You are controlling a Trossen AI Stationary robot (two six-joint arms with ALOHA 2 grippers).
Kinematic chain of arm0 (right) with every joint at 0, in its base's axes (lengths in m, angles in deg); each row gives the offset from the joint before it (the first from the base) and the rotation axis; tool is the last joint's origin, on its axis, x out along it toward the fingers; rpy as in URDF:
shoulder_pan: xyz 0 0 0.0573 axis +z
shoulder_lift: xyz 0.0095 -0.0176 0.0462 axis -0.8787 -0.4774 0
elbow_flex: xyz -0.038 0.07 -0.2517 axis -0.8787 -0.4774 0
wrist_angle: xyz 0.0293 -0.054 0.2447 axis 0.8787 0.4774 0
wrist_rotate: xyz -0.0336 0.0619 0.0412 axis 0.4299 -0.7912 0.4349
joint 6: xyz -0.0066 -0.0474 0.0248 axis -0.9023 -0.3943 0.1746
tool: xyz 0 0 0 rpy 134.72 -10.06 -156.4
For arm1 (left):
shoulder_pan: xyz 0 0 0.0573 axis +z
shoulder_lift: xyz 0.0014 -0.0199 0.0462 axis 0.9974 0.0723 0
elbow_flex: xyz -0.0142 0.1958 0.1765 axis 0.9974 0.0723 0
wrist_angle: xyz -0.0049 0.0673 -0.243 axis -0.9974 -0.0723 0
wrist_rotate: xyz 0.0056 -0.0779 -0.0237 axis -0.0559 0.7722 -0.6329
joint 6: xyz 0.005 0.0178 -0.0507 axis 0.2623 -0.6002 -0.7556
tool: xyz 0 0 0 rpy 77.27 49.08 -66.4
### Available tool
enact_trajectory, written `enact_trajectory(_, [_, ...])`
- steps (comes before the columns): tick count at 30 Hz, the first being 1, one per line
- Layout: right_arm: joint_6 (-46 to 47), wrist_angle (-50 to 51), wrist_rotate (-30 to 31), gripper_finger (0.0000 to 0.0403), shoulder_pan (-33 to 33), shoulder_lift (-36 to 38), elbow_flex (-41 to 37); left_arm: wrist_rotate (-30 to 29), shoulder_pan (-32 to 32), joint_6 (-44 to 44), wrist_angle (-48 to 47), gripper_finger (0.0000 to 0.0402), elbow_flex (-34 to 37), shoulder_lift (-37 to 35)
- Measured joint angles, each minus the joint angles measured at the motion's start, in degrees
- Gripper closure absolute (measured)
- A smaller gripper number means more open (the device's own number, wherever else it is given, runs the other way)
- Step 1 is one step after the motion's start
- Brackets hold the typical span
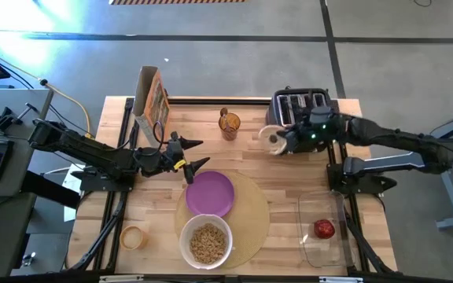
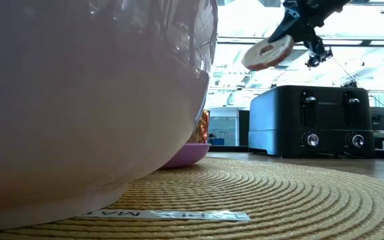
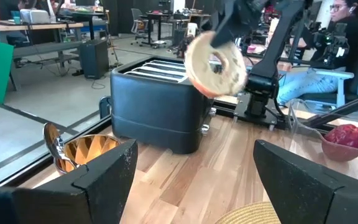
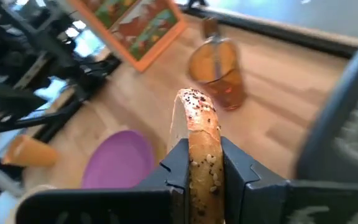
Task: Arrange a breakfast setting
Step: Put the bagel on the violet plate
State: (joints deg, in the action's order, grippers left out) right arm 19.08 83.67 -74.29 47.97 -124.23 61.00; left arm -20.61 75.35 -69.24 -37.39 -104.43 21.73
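We saw the right gripper (image 1: 280,141) clenched on the bagel (image 1: 273,139), holding it in the air just beside the black toaster (image 1: 301,105), on the side toward the amber glass (image 1: 229,124). The left gripper (image 1: 196,152) hung released, its fingers spread, above the table well away from the toaster, near the purple plate (image 1: 209,193). That plate and the white bowl (image 1: 205,240) of cereal sat on the tan mat (image 1: 250,214), farther from the toaster. The red apple (image 1: 323,229) lay in a clear container (image 1: 307,244).
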Motion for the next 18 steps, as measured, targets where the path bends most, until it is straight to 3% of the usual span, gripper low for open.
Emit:
enact_trajectory(11, [7.6, -17.9, 7.0, 0.0373, 11.98, -0.18, -10.08, 0.04, -0.04, -0.49, -0.02, 0.0092, 0.0, 0.0])
enact_trajectory(18, [7.47, -27.2, 12.6, 0.0373, 17.62, -5.44, -11.46, 0.06, -0.04, -0.46, 0.06, 0.0092, 0.0, 0.0])
